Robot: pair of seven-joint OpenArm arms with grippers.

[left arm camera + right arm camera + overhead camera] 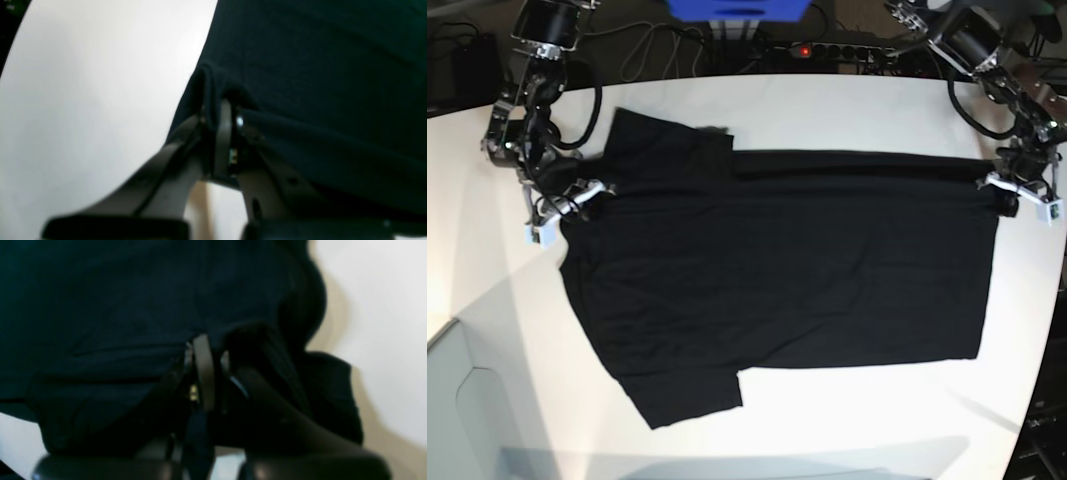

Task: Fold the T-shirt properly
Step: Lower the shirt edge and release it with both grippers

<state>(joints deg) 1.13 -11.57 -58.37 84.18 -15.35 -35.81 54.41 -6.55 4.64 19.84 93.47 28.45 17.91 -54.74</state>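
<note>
T-shirt (777, 270) lies flat on the table (827, 110), long axis side to side — left gripper (1005, 186) and right gripper (577, 196) each clamped on opposite ends of its far edge, body spreading toward the near side.

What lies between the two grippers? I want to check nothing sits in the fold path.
Only the T-shirt itself, spread on the table from the right gripper to the left gripper, per the base view.
</note>
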